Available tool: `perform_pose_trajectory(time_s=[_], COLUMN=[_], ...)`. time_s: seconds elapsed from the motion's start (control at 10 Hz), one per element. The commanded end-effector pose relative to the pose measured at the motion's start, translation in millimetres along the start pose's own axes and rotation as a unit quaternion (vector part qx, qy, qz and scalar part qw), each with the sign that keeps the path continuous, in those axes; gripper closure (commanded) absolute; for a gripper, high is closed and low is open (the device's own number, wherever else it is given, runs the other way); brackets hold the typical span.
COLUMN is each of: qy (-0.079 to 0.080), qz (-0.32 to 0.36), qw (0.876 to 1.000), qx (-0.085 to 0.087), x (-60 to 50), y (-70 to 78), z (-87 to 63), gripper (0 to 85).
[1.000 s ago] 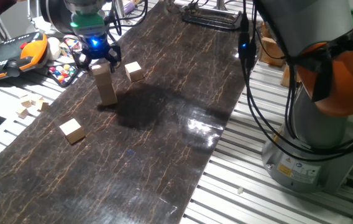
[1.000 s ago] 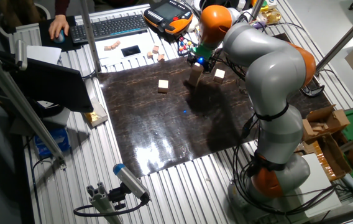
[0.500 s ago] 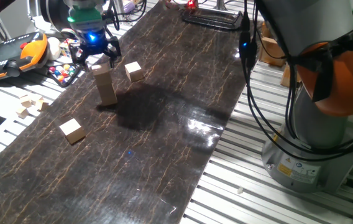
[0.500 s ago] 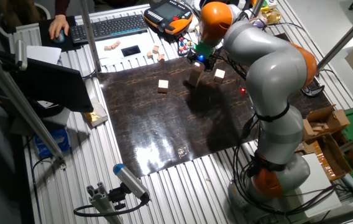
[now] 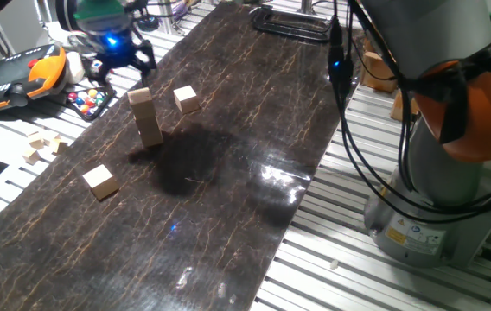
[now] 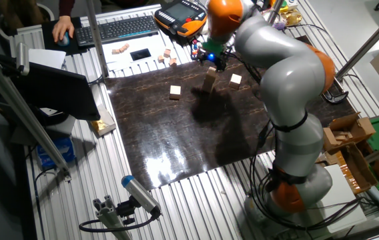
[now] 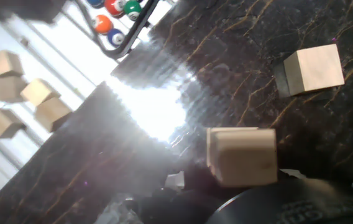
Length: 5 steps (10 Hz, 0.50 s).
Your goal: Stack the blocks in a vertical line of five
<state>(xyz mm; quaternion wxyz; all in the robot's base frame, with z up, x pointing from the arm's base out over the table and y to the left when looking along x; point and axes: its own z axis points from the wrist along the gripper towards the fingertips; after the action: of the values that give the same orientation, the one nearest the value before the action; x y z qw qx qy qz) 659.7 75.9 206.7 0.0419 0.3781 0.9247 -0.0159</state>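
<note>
A stack of three tan wooden blocks stands upright on the dark mat, leaning slightly. It also shows in the other fixed view as the stack, and from above in the hand view as the stack top. One loose block lies just right of the stack, seen too as the loose block. A second loose block lies nearer the front left. My gripper hovers above and behind the stack, open, its fingers spread with nothing between them.
An orange teach pendant and a tray of coloured balls lie left of the mat. Small pale wooden bits sit on the slatted table. The arm's base stands at the right. A keyboard lies at the far side.
My gripper has let go of the stack's top block, then risen up and back from it. The stack stays standing and the loose blocks have not moved.
</note>
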Motion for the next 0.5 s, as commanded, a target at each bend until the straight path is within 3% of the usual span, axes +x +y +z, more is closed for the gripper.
perform_pose_trajectory(time_s=[0.0,0.2,0.4], qy=[0.003,0.009,0.011], qz=[-0.007,-0.023,-0.048], qw=[1.0,1.0,0.999], qx=[-0.004,-0.011,-0.01], x=[6.0,14.1,25.5], y=[5.9,14.2,26.0], z=[-4.1,-6.2,-1.2], gripper=[8.3,9.7,17.7])
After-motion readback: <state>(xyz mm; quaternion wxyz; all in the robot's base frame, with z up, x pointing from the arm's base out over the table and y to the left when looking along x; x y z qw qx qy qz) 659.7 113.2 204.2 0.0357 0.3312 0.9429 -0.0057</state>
